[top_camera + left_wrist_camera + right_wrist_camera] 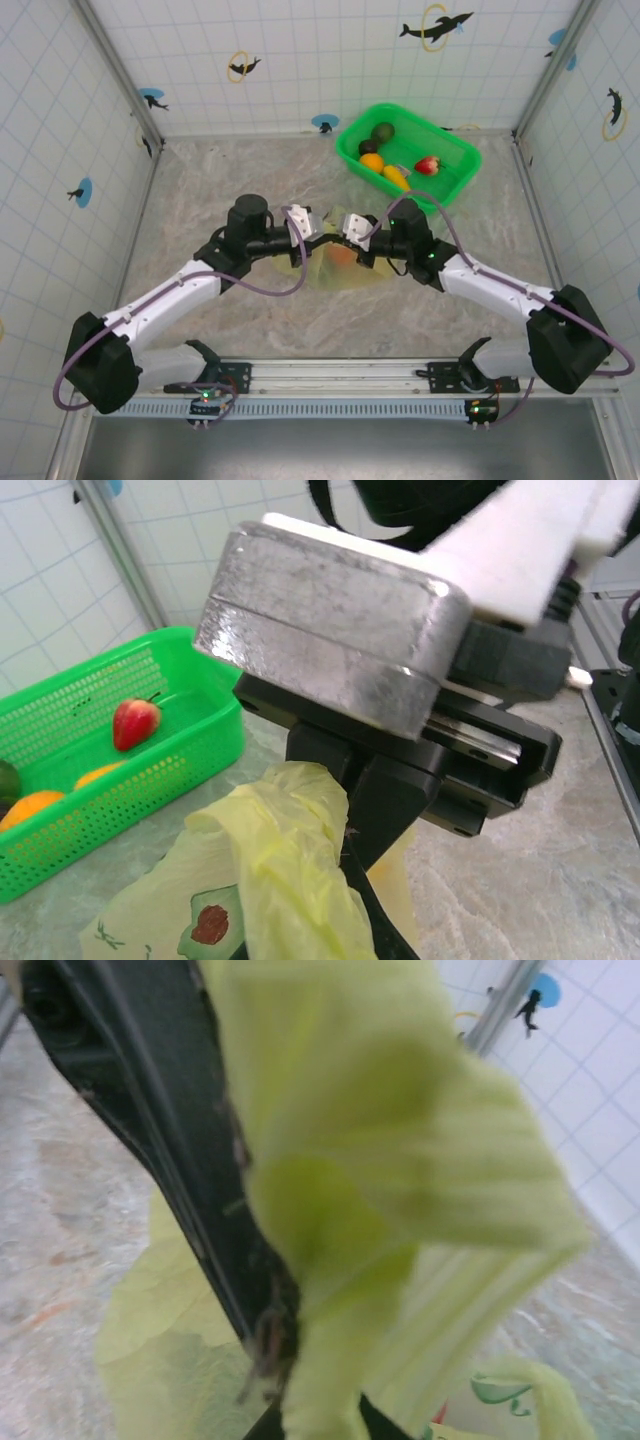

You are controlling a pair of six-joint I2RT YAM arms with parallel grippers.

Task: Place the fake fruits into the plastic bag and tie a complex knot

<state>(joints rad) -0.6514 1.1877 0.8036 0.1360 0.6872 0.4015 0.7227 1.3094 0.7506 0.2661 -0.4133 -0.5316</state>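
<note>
The plastic bag [335, 268] sits at the centre of the top view, a pale yellow-green heap on the marbled table [200, 190], with an orange shape showing through its film. In the left wrist view it lies in the lower middle of the frame: crumpled film printed with a halved avocado, one fold drawn upward.

The right gripper [341, 246] is clenched on that raised fold. From the left wrist, its black fingers [378, 795] come down from a grey metal body and meet on the plastic. In the right wrist view, bunched and blurred film hangs down the middle of the frame against one dark finger.

The left gripper [317, 243] is at the bag's upper left edge in the top view, clamped tight. Film lies against its finger at the bottom of the left wrist view, but whether any is pinched there I cannot tell.

Toward the upper right of the top view, well apart from the bag, a bright green basket [462, 183] stands on the table. In it lie a strawberry [427, 165], a yellow fruit [395, 177], an orange [372, 162] and two dark fruits [383, 132]. White tiled walls [60, 120] with dolphin stickers [435, 27] close the table on three sides.
</note>
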